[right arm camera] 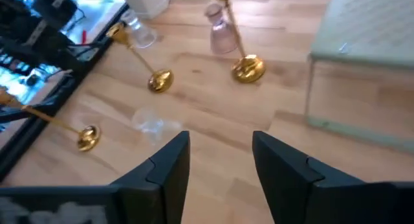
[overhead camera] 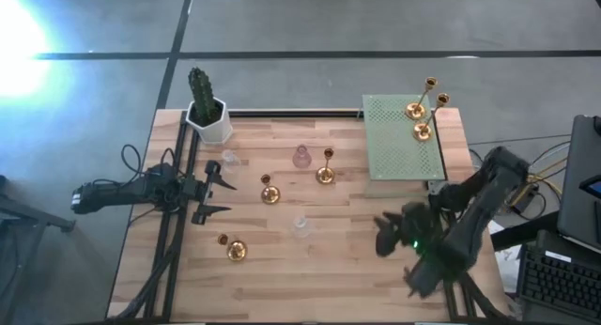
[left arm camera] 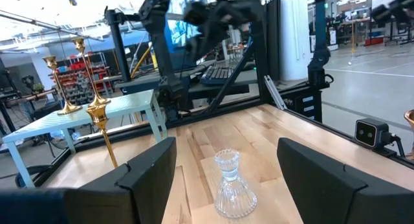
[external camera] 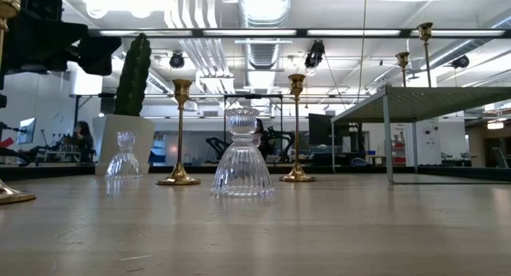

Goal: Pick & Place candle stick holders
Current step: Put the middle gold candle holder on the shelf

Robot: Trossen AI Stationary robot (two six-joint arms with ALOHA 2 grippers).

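Three gold candle stick holders (overhead camera: 326,173) (overhead camera: 269,192) (overhead camera: 233,248) stand on their round bases on the wooden table. A pinkish glass one (overhead camera: 301,157) and two clear glass ones (overhead camera: 228,159) (overhead camera: 300,224) stand among them. Two more gold holders (overhead camera: 420,118) stand on a raised green perforated shelf (overhead camera: 399,147) at the far right. My right gripper (right arm camera: 220,162) hovers open over the table's right part (overhead camera: 387,233), nothing between its fingers. My left gripper (overhead camera: 221,189) waits open at the left, level, with a clear glass holder (left arm camera: 231,185) some way ahead of it.
A white pot with a green cactus (overhead camera: 208,114) stands at the far left corner. The shelf's legs (right arm camera: 310,88) rise from the table right of the gold holders. Bare wood lies along the near edge (overhead camera: 319,287). Monitors and cables sit beyond the right edge.
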